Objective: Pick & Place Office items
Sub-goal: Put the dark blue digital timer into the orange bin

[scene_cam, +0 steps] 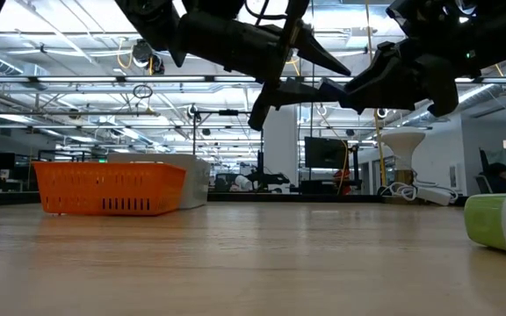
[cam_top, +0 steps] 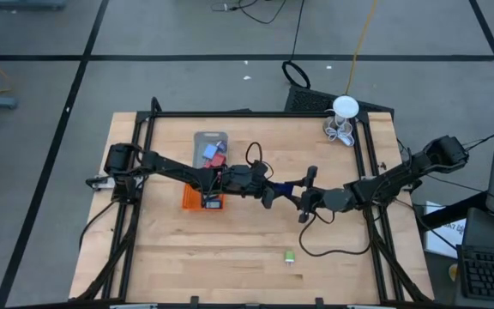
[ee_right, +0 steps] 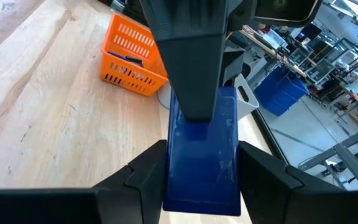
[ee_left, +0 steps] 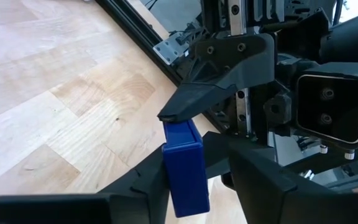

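Above the wooden surface [cam_top: 230, 249], both hands mostly hide the blue block [ee_left: 185, 165]: right hand [ee_right: 201, 180] grasps it, left hand [ee_left: 194, 186] straddles it mid-air.

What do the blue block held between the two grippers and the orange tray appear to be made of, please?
Blue block: probably hard plastic, smooth with a slight sheen and crisp moulded edges. Orange tray: likely moulded plastic too, judging by its uniform colour and slotted, lattice-like walls.

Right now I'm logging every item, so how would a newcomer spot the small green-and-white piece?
Start at the pale wooden table and find its near edge, opposite the orange mesh tray and grey tray. The small green-and-white blocky piece lies there alone on bare wood, the only office item outside a tray or gripper.
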Robot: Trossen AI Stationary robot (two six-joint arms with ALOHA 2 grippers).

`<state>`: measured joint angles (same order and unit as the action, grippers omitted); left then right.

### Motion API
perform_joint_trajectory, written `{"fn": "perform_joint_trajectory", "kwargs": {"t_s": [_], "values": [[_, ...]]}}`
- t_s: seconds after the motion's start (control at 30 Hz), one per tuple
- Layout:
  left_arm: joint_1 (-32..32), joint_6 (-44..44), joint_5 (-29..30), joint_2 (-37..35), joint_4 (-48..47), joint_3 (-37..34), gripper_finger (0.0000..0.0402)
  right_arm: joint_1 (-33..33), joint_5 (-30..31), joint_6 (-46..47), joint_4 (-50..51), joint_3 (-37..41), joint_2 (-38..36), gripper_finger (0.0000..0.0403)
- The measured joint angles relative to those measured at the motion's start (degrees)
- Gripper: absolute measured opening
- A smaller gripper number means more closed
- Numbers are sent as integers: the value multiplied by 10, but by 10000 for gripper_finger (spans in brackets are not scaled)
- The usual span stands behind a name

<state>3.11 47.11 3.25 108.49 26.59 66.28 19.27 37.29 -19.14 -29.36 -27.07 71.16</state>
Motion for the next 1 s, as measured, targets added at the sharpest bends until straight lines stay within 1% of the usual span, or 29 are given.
{"fn": "perform_joint_trajectory", "kwargs": {"t_s": [0.9,1.0], "values": [[-2,0,-1,-1,-13,0,73,0,2,-3,0,0,0,164],[-7,0,-6,-1,-14,0,68,0,4,0,1,0,0,165]]}}
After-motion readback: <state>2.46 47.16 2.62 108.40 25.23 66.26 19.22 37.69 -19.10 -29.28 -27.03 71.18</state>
